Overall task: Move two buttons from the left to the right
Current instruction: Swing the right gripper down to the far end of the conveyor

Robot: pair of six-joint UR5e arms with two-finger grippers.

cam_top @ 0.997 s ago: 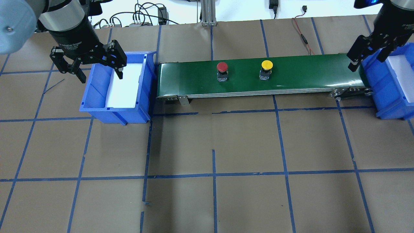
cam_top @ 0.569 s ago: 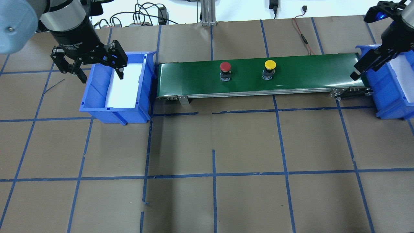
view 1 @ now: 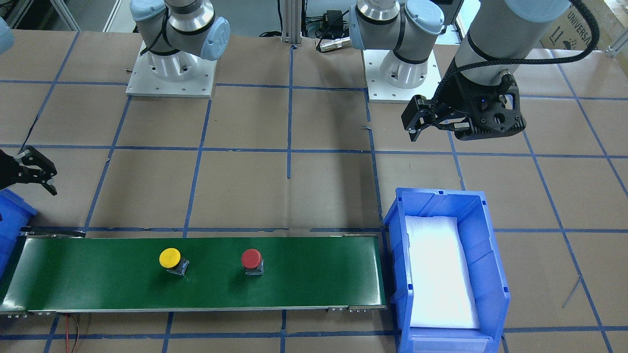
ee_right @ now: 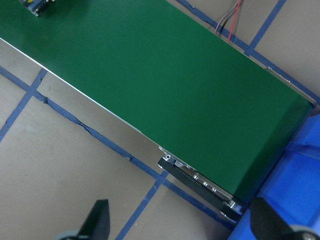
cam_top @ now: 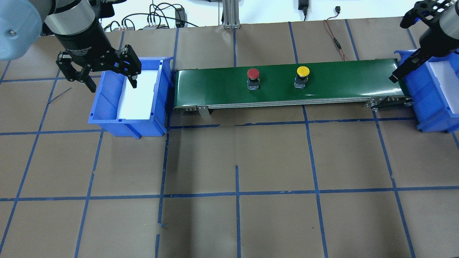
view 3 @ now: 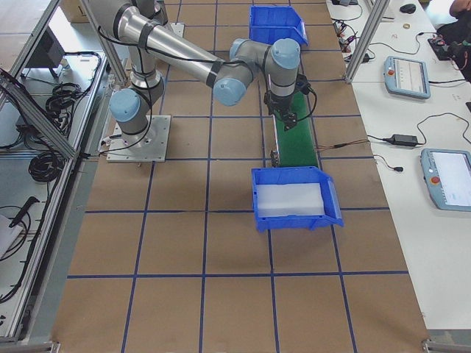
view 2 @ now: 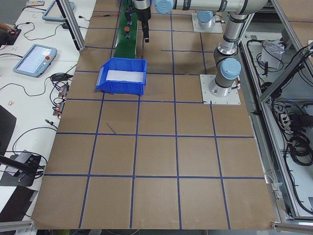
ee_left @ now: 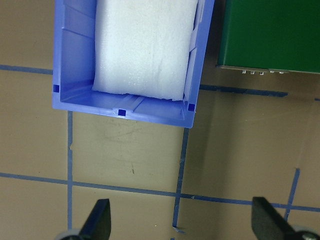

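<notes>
Buttons (cam_top: 253, 73) (red, and yellow button (cam_top: 303, 71)) judged light, rigid; grip the square bases. Left gripper (cam_top: 112, 85), right gripper (view 1: 50, 181) both spread, empty.

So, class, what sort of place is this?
Probably a robotics lab or test cell: two robot arms bolted to a tape-gridded table, a small green conveyor belt, and teach pendants on a side bench.

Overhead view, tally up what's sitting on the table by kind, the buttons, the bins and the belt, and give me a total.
Buttons: 2, the red button and the yellow button, both on the belt
Blue bins: 2, the left bin and the right bin
Green conveyor belt: 1
Total: 5
</notes>
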